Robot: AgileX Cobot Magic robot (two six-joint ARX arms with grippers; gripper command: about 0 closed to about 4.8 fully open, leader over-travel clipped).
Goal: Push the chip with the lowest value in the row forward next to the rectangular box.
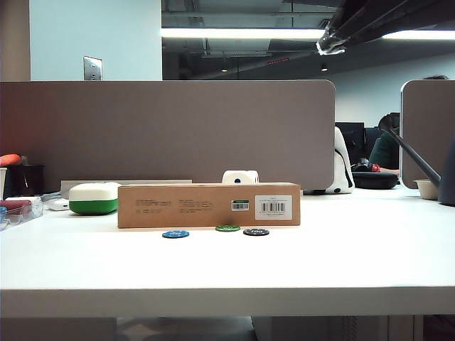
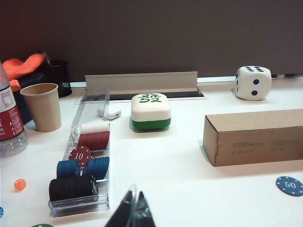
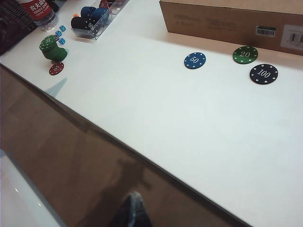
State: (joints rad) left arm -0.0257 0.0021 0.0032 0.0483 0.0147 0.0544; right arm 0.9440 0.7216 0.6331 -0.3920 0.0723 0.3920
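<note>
- The left gripper [image 2: 134, 213] has dark, thin fingers ending in a narrow point, with clear glossy pads.
- The right gripper [image 3: 132, 210] shows only a dark, blurred tip.

Long brown rectangular box [image 1: 208, 205]: matt cardboard, white paper barcode label. Smooth white tabletop [image 3: 156, 113], slight sheen. Small round green plastic chip [image 3: 245, 55], matt. Clear glossy plastic chip tray [image 2: 85, 142], centre-left. Tan paper cup [image 2: 41, 107].
</note>
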